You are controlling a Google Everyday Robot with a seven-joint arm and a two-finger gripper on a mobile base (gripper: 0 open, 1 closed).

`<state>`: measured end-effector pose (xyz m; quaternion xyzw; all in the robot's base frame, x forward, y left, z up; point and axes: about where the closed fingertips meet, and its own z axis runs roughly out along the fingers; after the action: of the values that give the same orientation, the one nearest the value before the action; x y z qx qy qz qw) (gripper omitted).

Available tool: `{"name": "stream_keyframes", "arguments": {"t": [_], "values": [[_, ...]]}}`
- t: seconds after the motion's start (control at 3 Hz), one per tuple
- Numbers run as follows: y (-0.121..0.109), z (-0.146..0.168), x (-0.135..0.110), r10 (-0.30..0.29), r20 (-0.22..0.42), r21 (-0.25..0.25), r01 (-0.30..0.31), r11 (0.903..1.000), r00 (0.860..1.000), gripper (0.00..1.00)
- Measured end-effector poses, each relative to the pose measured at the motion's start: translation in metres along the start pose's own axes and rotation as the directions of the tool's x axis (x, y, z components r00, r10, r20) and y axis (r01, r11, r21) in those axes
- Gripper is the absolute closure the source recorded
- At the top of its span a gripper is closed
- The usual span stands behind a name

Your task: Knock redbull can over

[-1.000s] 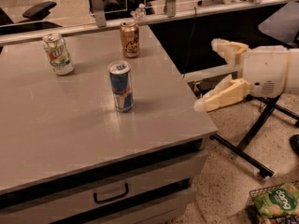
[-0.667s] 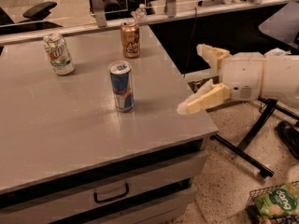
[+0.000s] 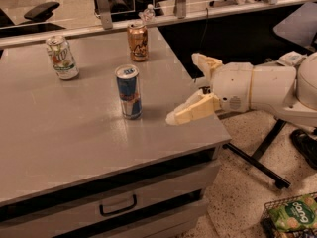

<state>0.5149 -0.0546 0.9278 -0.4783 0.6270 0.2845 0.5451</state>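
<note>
the end effector (image 3: 183, 88) hung over the edge of the bench (image 3: 74, 138), its two fingers spread wide and holding nothing. the redbull can (image 3: 129, 92) stood upright near it, further in on the bench, not touched. by my reckoning the whole knock was left to do.

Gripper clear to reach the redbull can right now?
Probably yes. The gripper, open, hovers at the edge of the table, level with the redbull can; nothing stands between them.
</note>
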Motion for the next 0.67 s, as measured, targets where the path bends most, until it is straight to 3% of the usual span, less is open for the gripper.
{"name": "stream_keyframes", "arguments": {"t": [0.33,0.67], "values": [[0.004,0.006,0.0,0.017,0.03,-0.028,-0.016,0.9995,0.999,0.0],[0.008,0.035,-0.007,0.02,0.097,-0.076,-0.012,0.997,0.995,0.0]]}}
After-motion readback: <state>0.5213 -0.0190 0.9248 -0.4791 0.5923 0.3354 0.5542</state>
